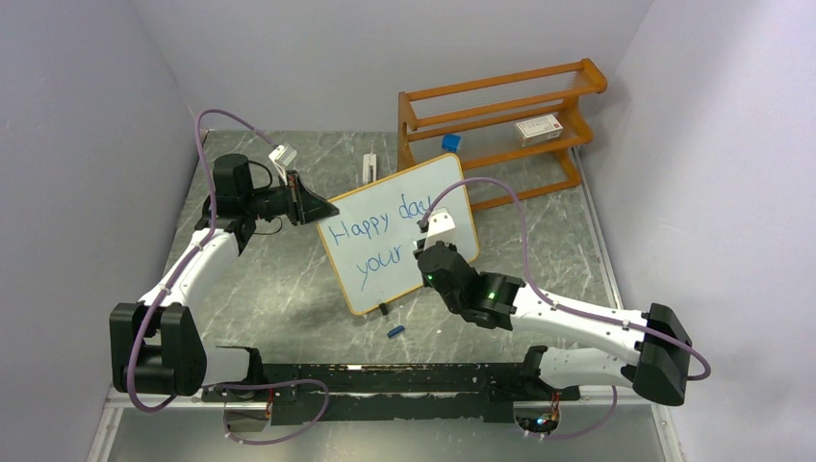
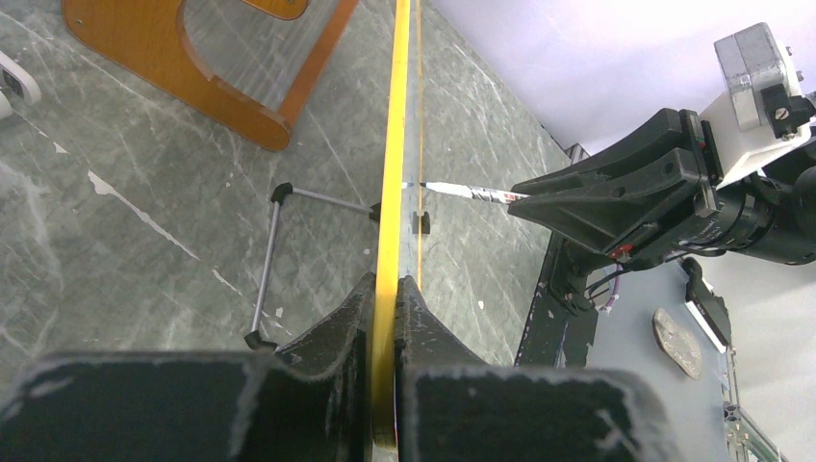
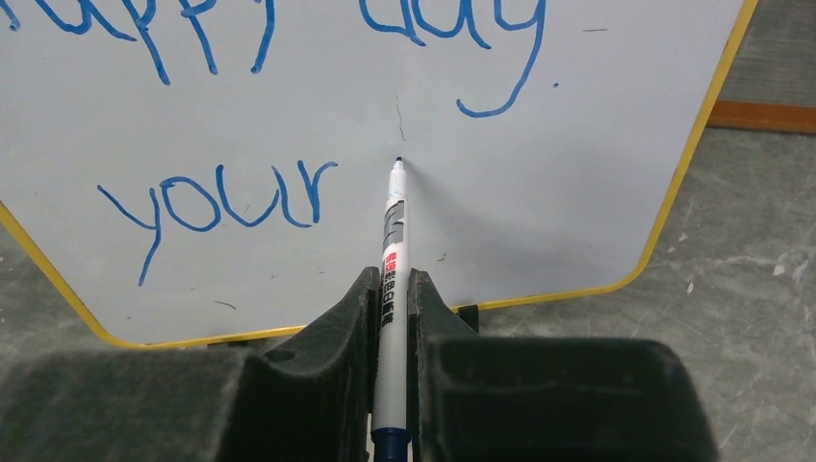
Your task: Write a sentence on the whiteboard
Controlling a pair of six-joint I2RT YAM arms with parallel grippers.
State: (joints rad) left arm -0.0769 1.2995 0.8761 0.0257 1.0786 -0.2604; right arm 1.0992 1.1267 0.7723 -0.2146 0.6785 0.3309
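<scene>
The whiteboard (image 1: 412,274) stands tilted on the grey table, its thin yellow-wood frame (image 2: 395,144) seen edge-on in the left wrist view. The sentence (image 1: 375,226) in blue reads "Happy day" with "your" (image 3: 221,197) below it. My left gripper (image 1: 322,208) is shut on the board's left edge (image 2: 385,289). My right gripper (image 3: 390,284) is shut on a white marker (image 3: 393,226) with its tip touching the whiteboard (image 3: 558,183) just right of "your". From the left wrist, the marker (image 2: 471,192) meets the board face.
An orange wooden rack (image 1: 496,125) stands behind the board, holding a white box (image 1: 537,128). A small blue object (image 1: 450,141) and a white item (image 1: 369,168) lie near it. A blue cap (image 1: 395,331) lies in front of the board. A wire stand (image 2: 274,260) props the board.
</scene>
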